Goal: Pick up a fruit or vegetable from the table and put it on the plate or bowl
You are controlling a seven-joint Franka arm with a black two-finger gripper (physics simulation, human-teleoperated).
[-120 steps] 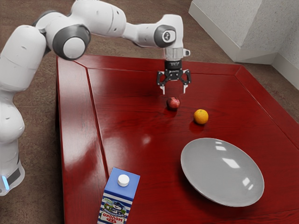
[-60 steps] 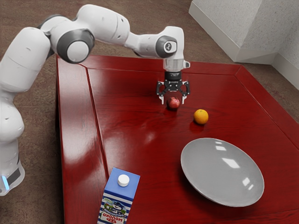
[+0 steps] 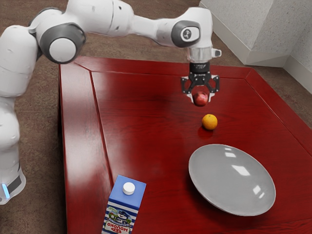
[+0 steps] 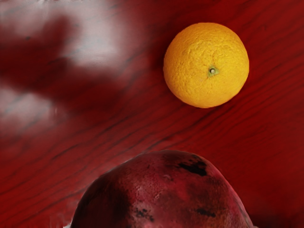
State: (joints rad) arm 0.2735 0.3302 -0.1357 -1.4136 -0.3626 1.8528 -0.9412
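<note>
The glossy dark red wooden counter (image 3: 136,126) carries a round grey plate (image 3: 229,178). The white jointed arm (image 3: 97,19) reaches in above the counter, beyond the plate's far rim. A blue-and-white milk carton (image 3: 123,207) stands well to the exterior view's left of the plate. The black two-finger gripper (image 3: 200,99) hangs beyond the plate, pinching a dark red round fruit (image 3: 200,99) (image 4: 161,194) clear of the counter. A round orange (image 3: 209,122) (image 4: 206,65) lies between that fruit and the plate, near the plate's far rim.
</note>
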